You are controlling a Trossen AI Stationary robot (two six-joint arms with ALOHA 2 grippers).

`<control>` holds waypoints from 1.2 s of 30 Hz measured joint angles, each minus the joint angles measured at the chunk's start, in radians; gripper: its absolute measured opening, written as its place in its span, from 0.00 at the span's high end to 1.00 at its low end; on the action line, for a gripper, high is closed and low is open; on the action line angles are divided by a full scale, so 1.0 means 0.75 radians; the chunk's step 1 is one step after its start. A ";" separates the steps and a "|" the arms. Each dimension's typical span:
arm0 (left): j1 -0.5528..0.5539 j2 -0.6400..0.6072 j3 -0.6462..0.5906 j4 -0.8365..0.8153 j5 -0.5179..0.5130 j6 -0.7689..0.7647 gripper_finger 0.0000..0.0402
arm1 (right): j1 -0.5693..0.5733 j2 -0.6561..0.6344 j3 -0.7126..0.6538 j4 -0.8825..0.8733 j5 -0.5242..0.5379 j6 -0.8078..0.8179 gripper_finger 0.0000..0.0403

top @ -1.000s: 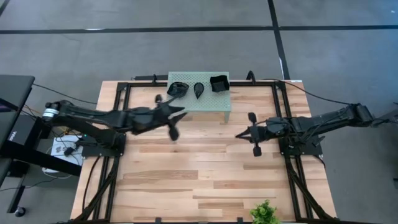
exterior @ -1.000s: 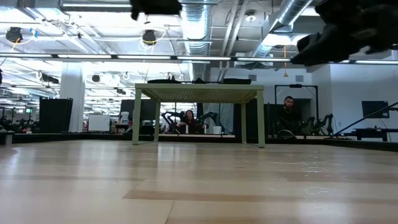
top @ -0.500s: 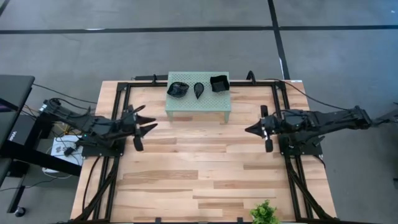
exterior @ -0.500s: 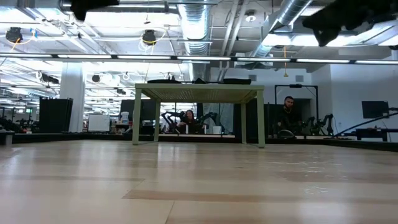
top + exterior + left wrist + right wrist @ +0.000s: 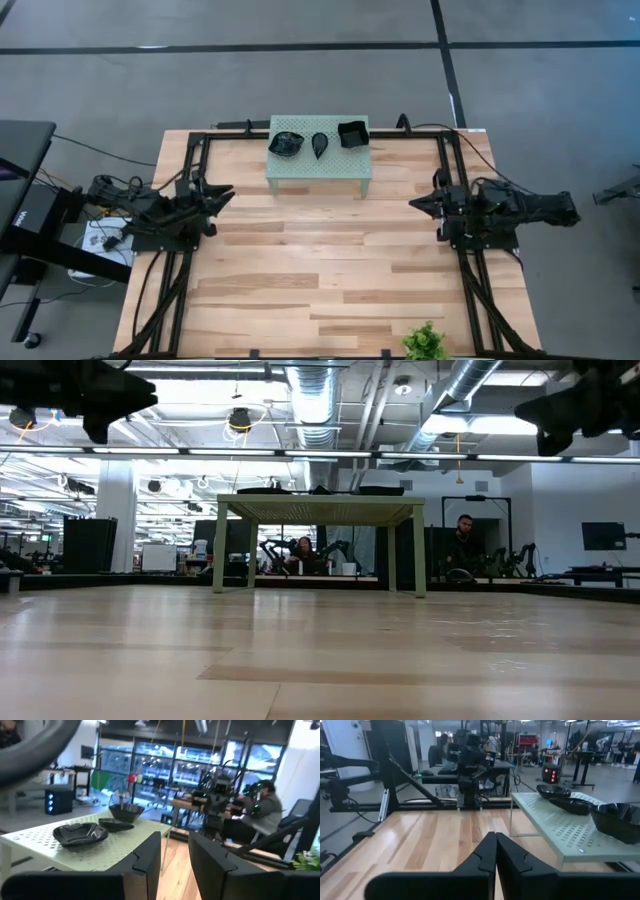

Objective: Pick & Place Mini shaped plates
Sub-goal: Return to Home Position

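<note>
Three glossy black mini plates rest on top of the pale green perforated stand at the table's far middle: a rounded one, a teardrop one and a wavy-edged square one. They also show in the left wrist view and the right wrist view. My left gripper is drawn back at the table's left side, open by a narrow gap and empty. My right gripper is drawn back at the right side, shut and empty.
A small green plant stands at the table's near edge, right of middle. Black frame rails run along both sides of the table. The wooden table top lies between the arms. People sit in the room behind.
Both arms have drawn back from the middle of the table. My left gripper has gone from beside the stand toward the table's left edge. My right gripper has gone toward the right edge. The plates have stayed on the stand.
</note>
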 joint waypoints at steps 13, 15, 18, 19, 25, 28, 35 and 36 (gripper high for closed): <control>0.001 -0.015 -0.219 0.105 0.035 0.033 0.75 | -0.007 -0.028 -0.142 0.017 0.000 0.028 1.00; 0.001 -0.015 -0.223 0.122 0.028 0.036 0.75 | -0.008 -0.029 -0.164 0.040 0.002 0.027 1.00; 0.001 -0.015 -0.223 0.126 0.028 0.042 0.75 | -0.008 -0.029 -0.194 0.051 0.013 0.028 1.00; 0.001 -0.015 -0.223 0.126 0.030 0.043 0.75 | -0.009 -0.028 -0.199 0.062 0.020 0.038 1.00; 0.001 -0.012 -0.223 0.128 0.030 0.035 0.75 | -0.009 -0.027 -0.206 0.095 0.036 0.042 1.00; 0.001 -0.011 -0.223 0.128 0.030 0.034 0.75 | -0.009 -0.026 -0.206 0.086 0.036 -0.021 1.00; 0.001 -0.011 -0.223 0.131 0.030 0.032 0.75 | -0.009 -0.026 -0.206 0.082 0.036 -0.041 1.00; 0.001 -0.011 -0.223 0.132 0.030 0.032 0.75 | -0.009 -0.026 -0.206 0.081 0.036 -0.040 1.00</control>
